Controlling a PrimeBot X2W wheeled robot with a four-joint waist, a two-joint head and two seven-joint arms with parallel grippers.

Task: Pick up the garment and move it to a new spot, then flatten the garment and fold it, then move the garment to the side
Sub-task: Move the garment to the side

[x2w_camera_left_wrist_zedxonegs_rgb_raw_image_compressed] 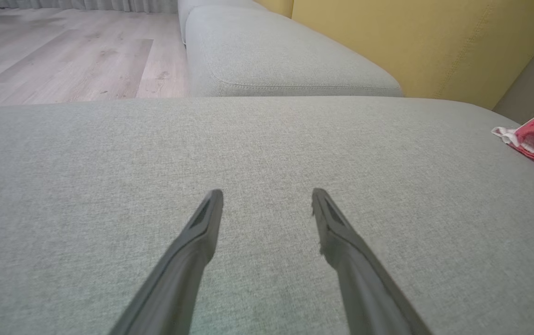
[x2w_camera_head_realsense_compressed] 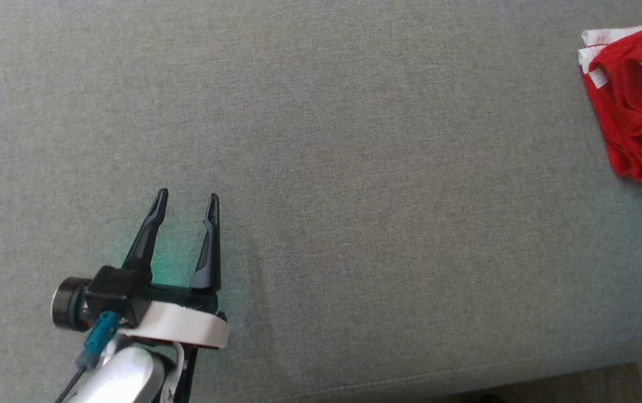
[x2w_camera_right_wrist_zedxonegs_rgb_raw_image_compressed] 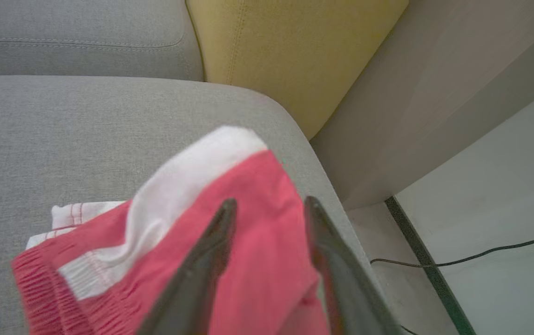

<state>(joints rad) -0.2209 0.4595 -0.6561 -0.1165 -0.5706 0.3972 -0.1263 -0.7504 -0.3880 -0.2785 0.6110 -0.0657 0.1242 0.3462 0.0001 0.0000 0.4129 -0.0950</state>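
Grey sofa seat (x2w_camera_head_realsense_compressed: 354,168) spans head view; yellow back cushion (x2w_camera_right_wrist_zedxonegs_rgb_raw_image_compressed: 285,56) behind, wood floor (x2w_camera_left_wrist_zedxonegs_rgb_raw_image_compressed: 62,56) beyond. Red garment (x2w_camera_head_realsense_compressed: 634,106) with white trim lies bunched at seat's far right edge, near corner. Left tool (x2w_camera_head_realsense_compressed: 187,195) low left over bare seat, fingers spread wide, holding nothing. Right tool (x2w_camera_right_wrist_zedxonegs_rgb_raw_image_compressed: 270,201) above garment, fingers parted; contact with cloth unclear. Black cable (x2w_camera_right_wrist_zedxonegs_rgb_raw_image_compressed: 481,253) on pale floor.

The big grey sofa seat (x2w_camera_head_realsense_compressed: 354,168) is rough woven cloth, and the yellow back cushion (x2w_camera_left_wrist_zedxonegs_rgb_raw_image_compressed: 411,42) is the same kind of dull cloth. The red and white garment (x2w_camera_head_realsense_compressed: 640,112) is soft, thin cloth with ribbed bits. The pale floor (x2w_camera_left_wrist_zedxonegs_rgb_raw_image_compressed: 62,56) looks like smooth wood, and the left gripper (x2w_camera_head_realsense_compressed: 187,200) has long dark fingers (x2w_camera_head_realsense_compressed: 144,235) of dull plastic.
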